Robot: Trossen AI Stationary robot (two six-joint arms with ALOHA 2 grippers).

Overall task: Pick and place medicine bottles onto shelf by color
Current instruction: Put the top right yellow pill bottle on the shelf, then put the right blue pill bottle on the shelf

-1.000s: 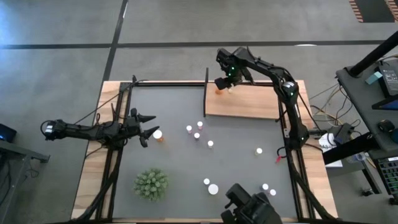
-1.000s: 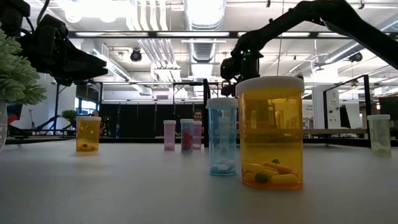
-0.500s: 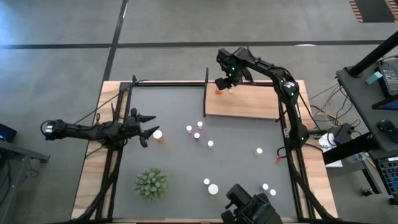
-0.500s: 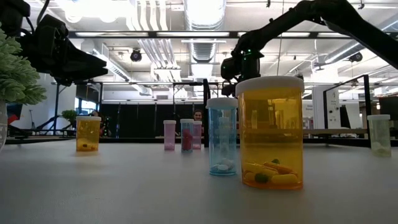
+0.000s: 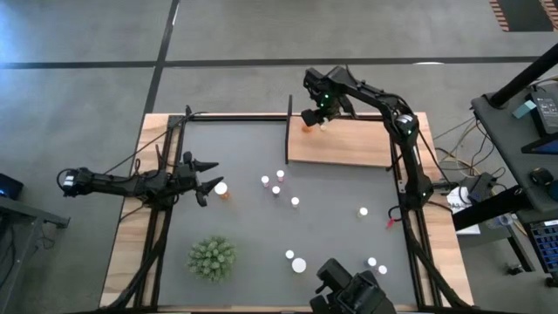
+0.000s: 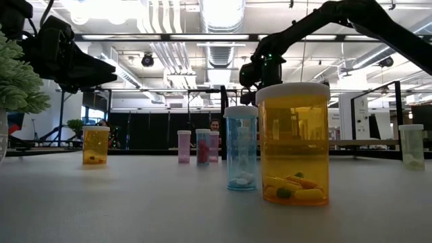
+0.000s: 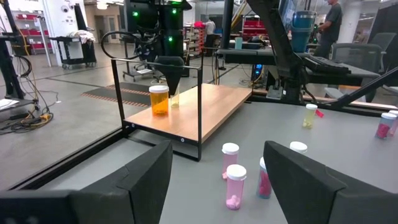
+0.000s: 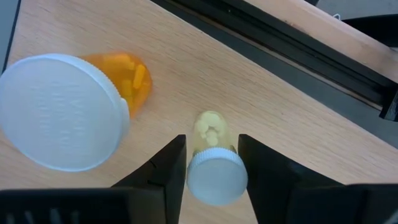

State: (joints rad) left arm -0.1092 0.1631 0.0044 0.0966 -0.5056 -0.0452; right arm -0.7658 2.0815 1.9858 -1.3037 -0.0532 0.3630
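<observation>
Shelf (image 5: pixel 349 144): we see an orange bottle (image 8: pixel 68 109) already standing near its far left corner.
Right gripper (image 8: pixel 211 163): jaws flank a yellowish bottle (image 8: pixel 214 165) beside it; hold or release unclear.
Left gripper (image 5: pixel 207 176): jaws parted, empty, by the worktop's left edge.
Left to do: about ten bottles on the grey mat (image 5: pixel 253 227).

Open industrial lab hall: exposed ceiling ducts (image 6: pixel 182 50), concrete floor (image 5: pixel 87 52), equipment carts (image 7: pixel 78 50), workbenches (image 7: pixel 298 59).

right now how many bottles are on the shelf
2. An orange bottle stands near the wooden shelf's far corner; a smaller yellowish bottle stands right beside it, between the right gripper's fingers. None seems hidden.
</observation>
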